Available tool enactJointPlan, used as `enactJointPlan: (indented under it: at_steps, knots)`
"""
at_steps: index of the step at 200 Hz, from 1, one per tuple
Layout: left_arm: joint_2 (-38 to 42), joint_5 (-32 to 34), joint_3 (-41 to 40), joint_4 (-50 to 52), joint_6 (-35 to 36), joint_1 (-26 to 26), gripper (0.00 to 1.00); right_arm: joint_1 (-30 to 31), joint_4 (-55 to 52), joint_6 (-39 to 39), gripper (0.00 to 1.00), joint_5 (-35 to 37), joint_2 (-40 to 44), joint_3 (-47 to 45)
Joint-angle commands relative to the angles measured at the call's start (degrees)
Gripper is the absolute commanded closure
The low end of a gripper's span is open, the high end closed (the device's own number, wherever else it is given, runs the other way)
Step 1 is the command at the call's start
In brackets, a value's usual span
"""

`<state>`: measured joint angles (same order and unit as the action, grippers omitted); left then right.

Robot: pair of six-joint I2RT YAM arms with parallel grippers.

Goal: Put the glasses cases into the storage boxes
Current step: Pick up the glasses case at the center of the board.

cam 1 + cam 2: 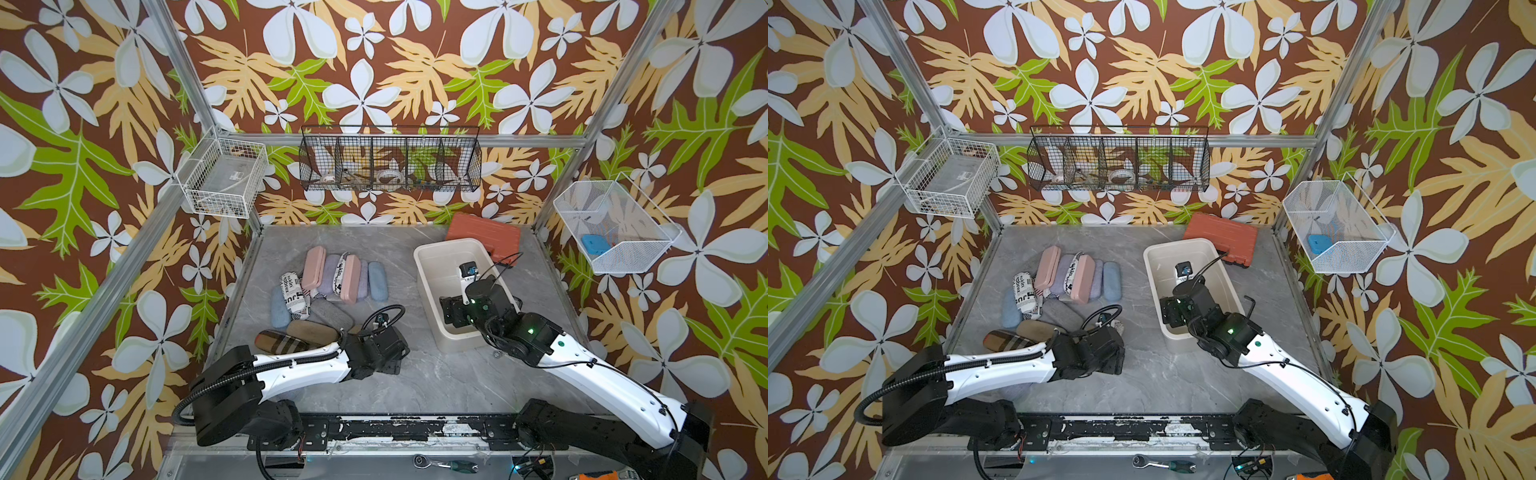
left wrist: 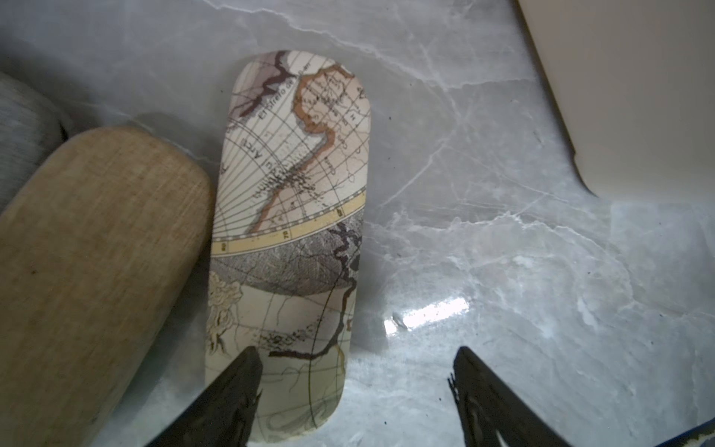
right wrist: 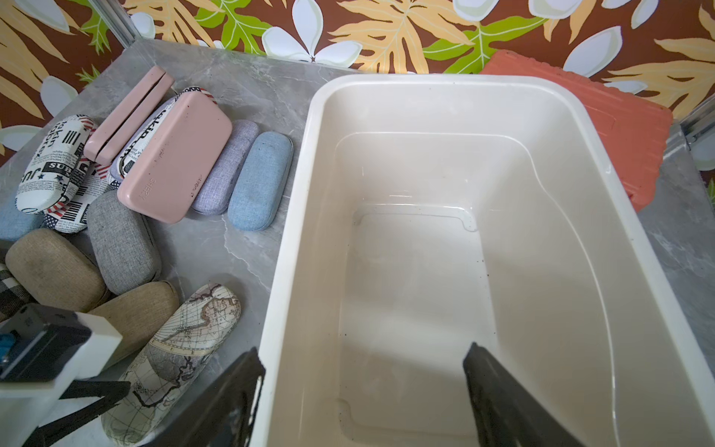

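The glasses cases lie in a loose pile on the left of the grey table: pink (image 1: 313, 266), newspaper-print (image 1: 291, 291), light blue (image 1: 377, 280), grey (image 3: 122, 247), tan (image 2: 89, 271) and plaid (image 1: 282, 343). A map-print case (image 2: 290, 232) lies nearest the tub. My left gripper (image 2: 356, 371) is open low over its near end, one finger (image 2: 240, 387) above the case and one beside it over bare table. The cream storage box (image 1: 422, 270) stands right of the pile, empty inside (image 3: 425, 290). My right gripper (image 3: 363, 371) is open, above the inside of the box.
An orange-red ribbed tool case (image 1: 484, 235) lies behind the tub, touching its far corner. A black wire basket (image 1: 390, 160) hangs on the back wall. White wire baskets hang at left (image 1: 224, 176) and right (image 1: 611, 224). A ratchet (image 1: 444, 463) lies on the front rail.
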<state>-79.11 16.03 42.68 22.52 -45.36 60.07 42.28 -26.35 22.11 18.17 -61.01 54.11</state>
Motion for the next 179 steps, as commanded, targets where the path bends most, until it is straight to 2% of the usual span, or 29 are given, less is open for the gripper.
enactJointPlan:
  at_steps: [1,28,88,133,156,179]
  knots:
    - [0.04,2.76,-0.22,2.07,-1.93,0.05,0.18,-0.08,0.95,-0.41,0.17,-0.35,-0.32,0.27]
    - [-1.00,5.37,-0.49,3.14,-2.36,0.05,0.18,-0.06,1.31,-0.95,0.17,0.41,-1.25,0.52]
    - [-2.49,4.31,-1.93,0.24,-1.49,0.08,0.16,-0.09,1.12,-1.12,0.16,-0.24,-1.56,1.49]
    - [-5.72,6.77,-1.73,-1.51,-1.68,0.08,0.14,-0.08,0.68,-1.97,0.17,-0.52,-2.35,2.74]
    - [-7.59,7.66,-1.16,-2.68,-1.66,0.04,0.17,-0.14,0.92,-1.89,0.19,-0.84,-2.34,2.98]
    - [-9.66,9.10,-0.42,-2.28,-2.56,0.07,0.26,-0.12,0.34,-2.24,0.22,-0.80,-2.23,3.22]
